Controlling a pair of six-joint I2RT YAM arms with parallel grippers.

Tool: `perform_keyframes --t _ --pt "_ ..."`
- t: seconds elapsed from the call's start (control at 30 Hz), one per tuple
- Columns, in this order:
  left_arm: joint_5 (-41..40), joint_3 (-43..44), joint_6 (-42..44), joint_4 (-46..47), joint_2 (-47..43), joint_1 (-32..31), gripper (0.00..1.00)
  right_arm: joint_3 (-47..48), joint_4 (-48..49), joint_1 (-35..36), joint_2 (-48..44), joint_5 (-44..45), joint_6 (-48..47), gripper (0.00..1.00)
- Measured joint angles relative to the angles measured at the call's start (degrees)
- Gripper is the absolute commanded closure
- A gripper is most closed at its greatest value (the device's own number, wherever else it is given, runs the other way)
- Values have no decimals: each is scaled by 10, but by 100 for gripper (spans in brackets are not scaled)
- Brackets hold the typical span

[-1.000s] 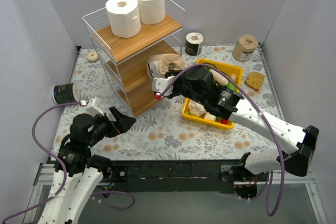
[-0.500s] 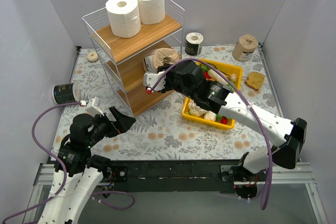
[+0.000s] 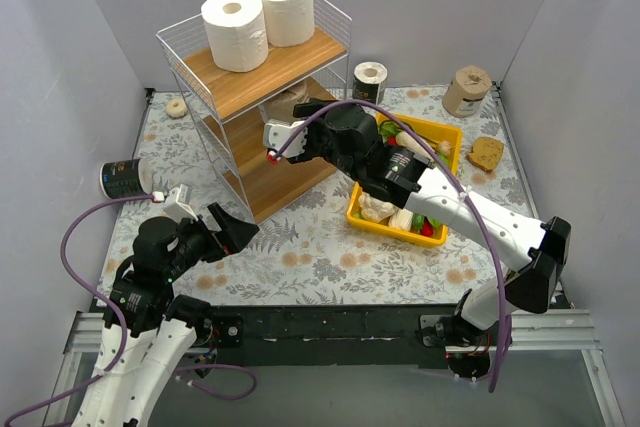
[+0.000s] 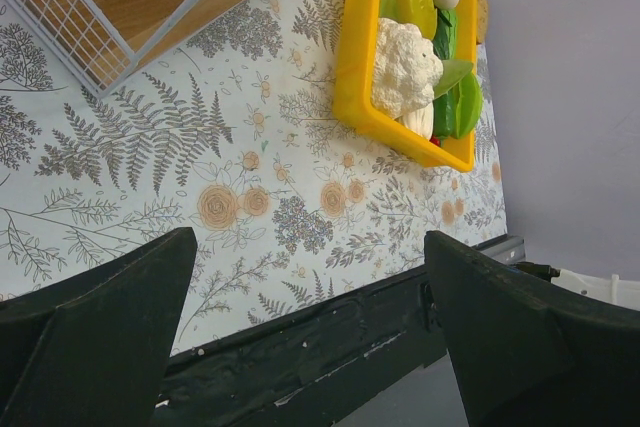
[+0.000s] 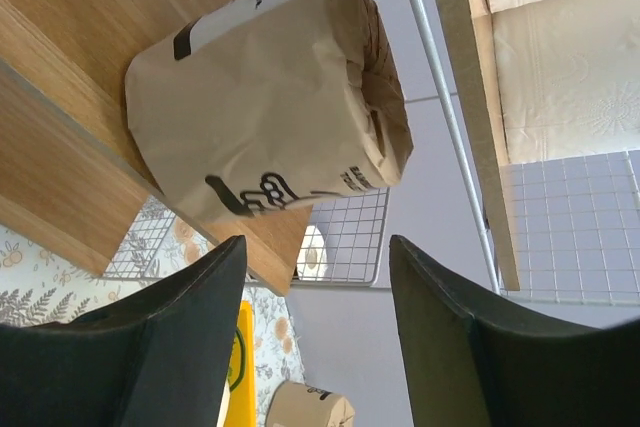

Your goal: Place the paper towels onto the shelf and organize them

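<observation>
At lower left the left hand (image 3: 232, 227) hovered spread and empty over the floral tabletop (image 3: 330, 252), with a black-wrapped paper towel roll (image 3: 124, 179) lying by the left wall. The right hand (image 5: 315, 247), fingers apart, stood just clear of a tan-wrapped printed roll (image 5: 268, 97) on the middle board of the white wire shelf (image 3: 290, 62). Two big white rolls (image 3: 235, 17) stood on top. Roughly half looked done: another black roll (image 3: 369, 84) and tan roll (image 3: 466, 91) waited at the back.
</observation>
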Motion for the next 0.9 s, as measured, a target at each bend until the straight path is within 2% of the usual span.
perform_keyframes --t 0.33,0.5,0.6,0.9 --pt "0 0 0 0 0 0 2 0 5 0 1 -8 27 36" --pt "0 0 0 0 0 0 2 -68 56 0 -50 -11 78 44" --pt "0 0 0 0 0 0 2 -95 82 -2 -76 -1 133 52" --pt "-1 0 -1 0 0 0 2 -135 143 -63 -98 -25 344 53"
